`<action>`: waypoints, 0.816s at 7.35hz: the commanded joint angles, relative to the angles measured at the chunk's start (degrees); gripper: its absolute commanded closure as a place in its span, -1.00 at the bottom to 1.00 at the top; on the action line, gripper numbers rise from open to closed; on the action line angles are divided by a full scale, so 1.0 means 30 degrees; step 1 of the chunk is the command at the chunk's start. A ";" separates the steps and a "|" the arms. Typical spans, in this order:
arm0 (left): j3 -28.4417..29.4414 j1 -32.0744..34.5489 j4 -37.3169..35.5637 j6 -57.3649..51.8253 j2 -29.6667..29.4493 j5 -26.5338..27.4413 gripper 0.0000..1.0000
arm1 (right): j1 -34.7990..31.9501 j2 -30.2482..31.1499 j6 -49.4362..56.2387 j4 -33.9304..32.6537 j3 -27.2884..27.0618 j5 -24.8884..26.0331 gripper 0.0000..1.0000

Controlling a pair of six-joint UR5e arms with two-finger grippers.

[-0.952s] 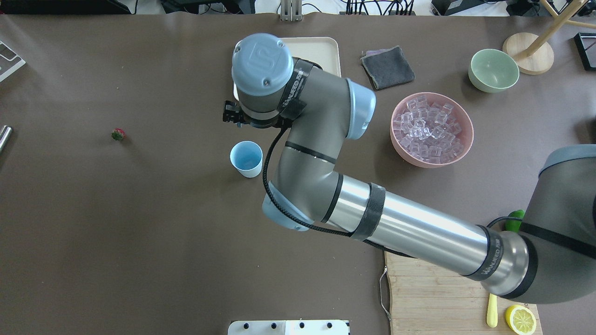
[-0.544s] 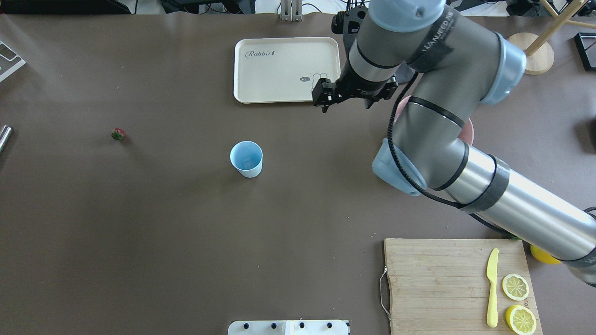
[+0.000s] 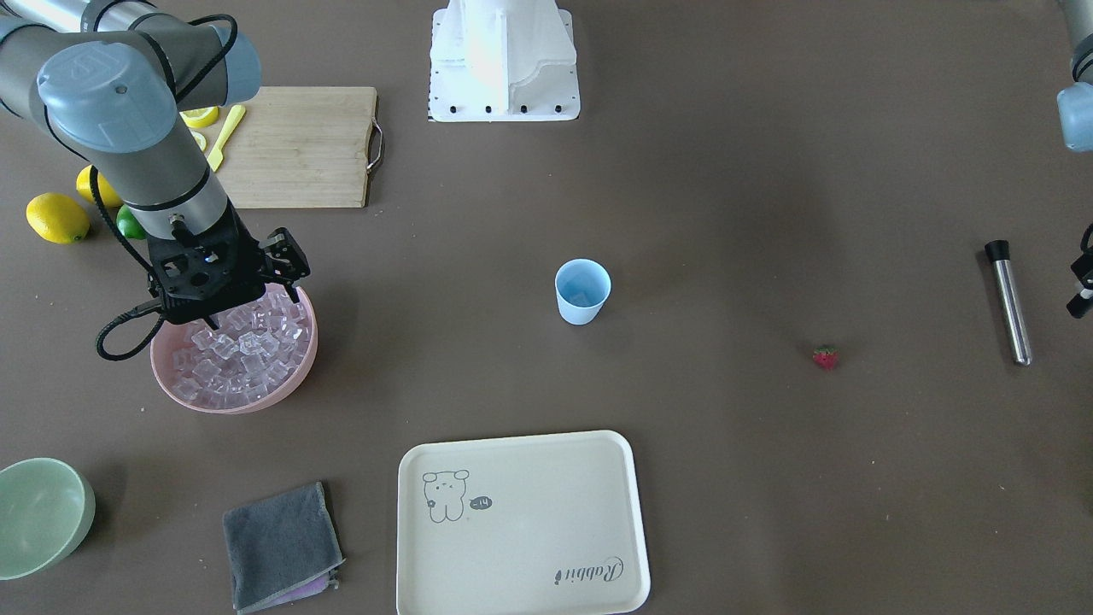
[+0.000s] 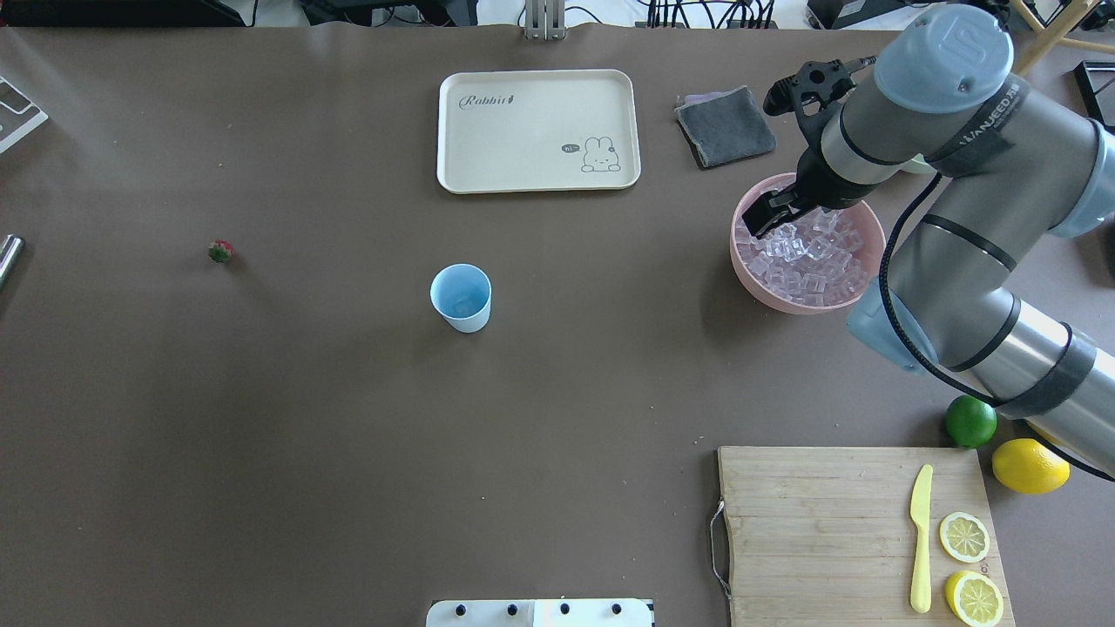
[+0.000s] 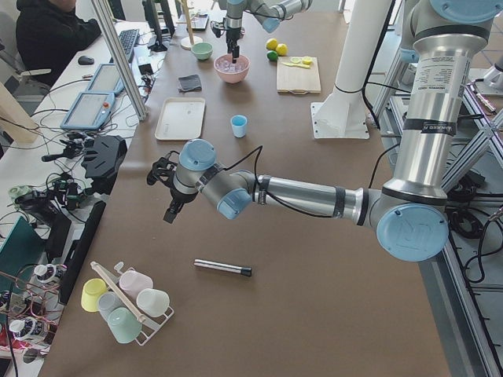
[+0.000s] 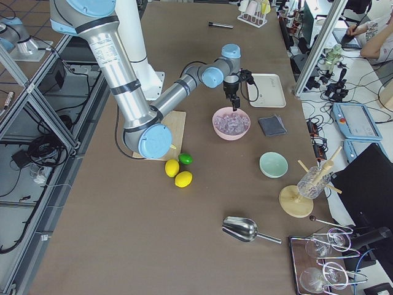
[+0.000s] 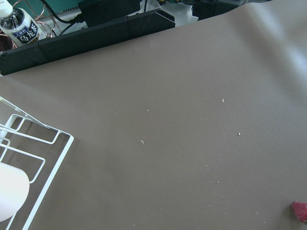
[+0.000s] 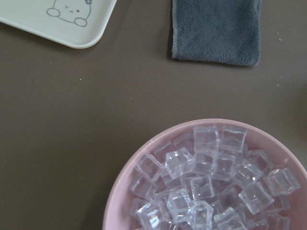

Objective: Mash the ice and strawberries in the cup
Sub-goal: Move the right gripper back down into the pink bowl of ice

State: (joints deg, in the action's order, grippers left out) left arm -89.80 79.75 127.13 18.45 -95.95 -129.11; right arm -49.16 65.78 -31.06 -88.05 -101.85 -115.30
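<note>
Cup [image 4: 461, 297], light blue and upright, stands alone at mid-table, with bare brown table [image 4: 261, 435] on every side. Directions are read on the overhead view, with 12 o'clock pointing away from the robot. From the cup, the cream tray [image 4: 538, 131] lies at 12 o'clock. The strawberry [image 4: 221, 252] lies between 9 and 10 o'clock and the pink bowl [image 4: 751, 283] at 3 o'clock, both well apart from the cup. A metal rod [image 3: 1010, 307] lies beyond the strawberry at 9 o'clock.

The ice [image 4: 806, 257] fills the pink bowl. From the bowl, a grey cloth [image 4: 725, 126] sits near at 11 o'clock, not touching. A lime [image 4: 970, 421] is at 5 o'clock with a lemon [image 4: 1030, 465] just beside it, and a cutting board [image 4: 810, 522] is at 6 o'clock.

The right arm enters from 4 o'clock, bends at the elbow and carries its wrist over the bowl's far rim. The right gripper [image 4: 771, 216] points down over the ice in the bowl's 10 o'clock part, jaws spread. It does not touch the ice.

The left arm reaches high above the table. The left gripper [image 5: 169, 208] hangs above bare table near a wire cup rack [image 5: 126, 302], and its jaw state cannot be told.
</note>
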 commanded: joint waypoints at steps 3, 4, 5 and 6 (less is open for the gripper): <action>0.0110 -0.0187 0.0573 0.0324 0.0110 0.0029 -0.95 | -0.0108 0.0484 0.0217 0.1926 0.1661 -0.0003 -0.93; 0.0110 -0.0187 0.0573 0.0324 0.0050 0.0029 -0.95 | -0.0108 0.0543 0.0043 0.2567 0.1838 -0.0003 -0.94; 0.0023 -0.0187 0.0602 0.0353 0.0079 0.0029 -0.95 | -0.0021 0.0573 -0.0481 0.2632 0.1985 0.0026 -0.94; -0.0007 -0.0187 0.0573 0.0354 0.0050 0.0029 -0.95 | 0.0096 0.0457 -0.0486 0.2632 0.2102 0.0026 -0.94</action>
State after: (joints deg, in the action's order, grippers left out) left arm -89.67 79.21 128.88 19.48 -95.72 -129.03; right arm -49.24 67.33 -31.89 -80.54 -96.10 -115.25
